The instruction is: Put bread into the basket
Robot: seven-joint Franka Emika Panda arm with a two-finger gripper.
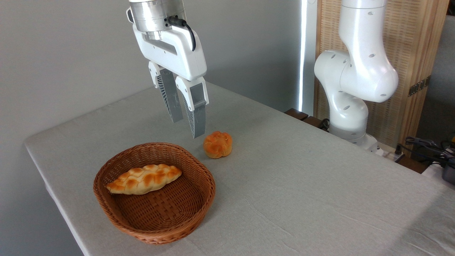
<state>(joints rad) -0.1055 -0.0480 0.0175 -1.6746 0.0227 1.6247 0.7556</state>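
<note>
Spreading across most of the view, the grey desk [302,185] carries an oval wicker basket [199,199] near its front-left corner. Above the basket's far rim hangs the pincer [187,128], its two fingers wide apart and holding nothing. Inside the basket lies the bread [144,179], along the far side. Just beyond the rim sits a small orange bun [217,144].

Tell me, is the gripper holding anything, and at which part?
Nothing is held. The gripper hangs open and empty above the table; the bread lies in the basket.
</note>
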